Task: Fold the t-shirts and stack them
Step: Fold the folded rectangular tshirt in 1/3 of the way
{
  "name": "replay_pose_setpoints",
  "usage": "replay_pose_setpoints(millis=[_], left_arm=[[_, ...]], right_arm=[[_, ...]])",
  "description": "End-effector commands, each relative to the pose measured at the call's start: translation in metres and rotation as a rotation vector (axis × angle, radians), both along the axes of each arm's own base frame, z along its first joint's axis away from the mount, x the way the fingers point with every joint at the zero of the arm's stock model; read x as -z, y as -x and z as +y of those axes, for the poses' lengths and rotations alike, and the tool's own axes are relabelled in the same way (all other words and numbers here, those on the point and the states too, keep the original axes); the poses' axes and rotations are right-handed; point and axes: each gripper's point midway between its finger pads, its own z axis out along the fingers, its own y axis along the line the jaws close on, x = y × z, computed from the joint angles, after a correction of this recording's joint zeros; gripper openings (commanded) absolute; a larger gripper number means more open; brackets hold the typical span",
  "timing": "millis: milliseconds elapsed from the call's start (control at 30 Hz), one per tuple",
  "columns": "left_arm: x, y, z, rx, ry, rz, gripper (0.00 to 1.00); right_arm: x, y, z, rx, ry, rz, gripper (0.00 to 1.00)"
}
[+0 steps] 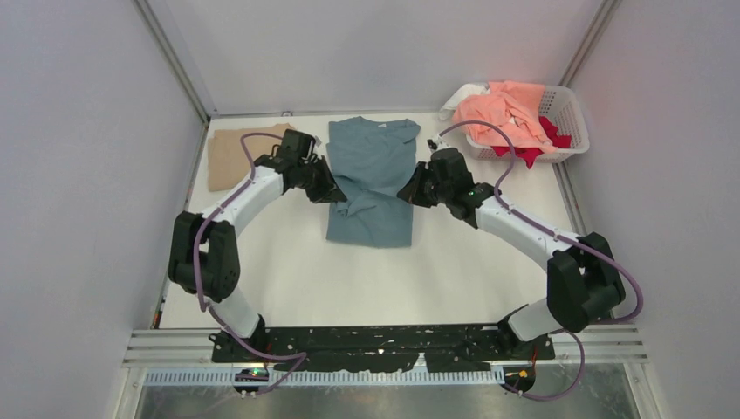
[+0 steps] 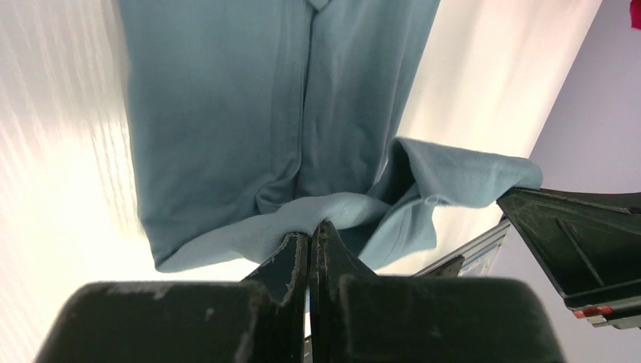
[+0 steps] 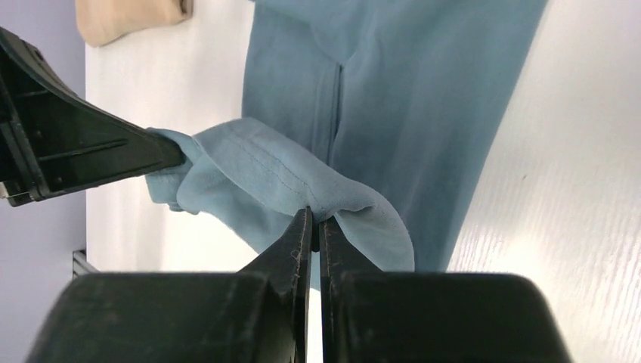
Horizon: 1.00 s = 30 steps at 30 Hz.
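My left tool (image 2: pixel 311 233) and right tool (image 3: pixel 314 219) each clamped a raised fold of the dusty teal-blue cotton t-shirt (image 1: pixel 373 153) spread on the white worktop (image 1: pixel 288 262).

— What do the arms look like?
— The left arm (image 1: pixel 253 188) and the right arm (image 1: pixel 524 229) match: white, rounded links between chunky black joint housings, both bolted to one black base plate (image 1: pixel 384 342)
— Any cables?
— A purple cable (image 1: pixel 202 262) loops loosely along each arm.
— And the tools?
— The left tool (image 2: pixel 311 231) and the right tool (image 3: pixel 314 215) are matt black, with thin tapered fingers (image 2: pixel 291 265) scuffed pale at the edges. A small green light (image 1: pixel 472 191) glows on the right wrist. There may be a red label (image 2: pixel 597 311) on the right tool's housing, though it's too cropped to be sure
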Motion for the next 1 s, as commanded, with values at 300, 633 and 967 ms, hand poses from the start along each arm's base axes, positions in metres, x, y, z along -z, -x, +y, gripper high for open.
replay_pose_setpoints(millis=[300,633,967], left_arm=[[0.013,-0.056,0.005,0.002,-0.007,0.057,0.0],[0.036,-0.082,0.01,-0.032,0.015,0.106,0.01],[0.045,-0.099,0.009,-0.032,0.019,0.114,0.15]], right_arm=[[-0.001,-0.072,-0.005,0.044,0.002,-0.077,0.06],[0.017,-0.1,-0.012,0.076,0.006,-0.045,0.06],[0.031,-0.122,-0.012,0.088,0.007,-0.027,0.06]])
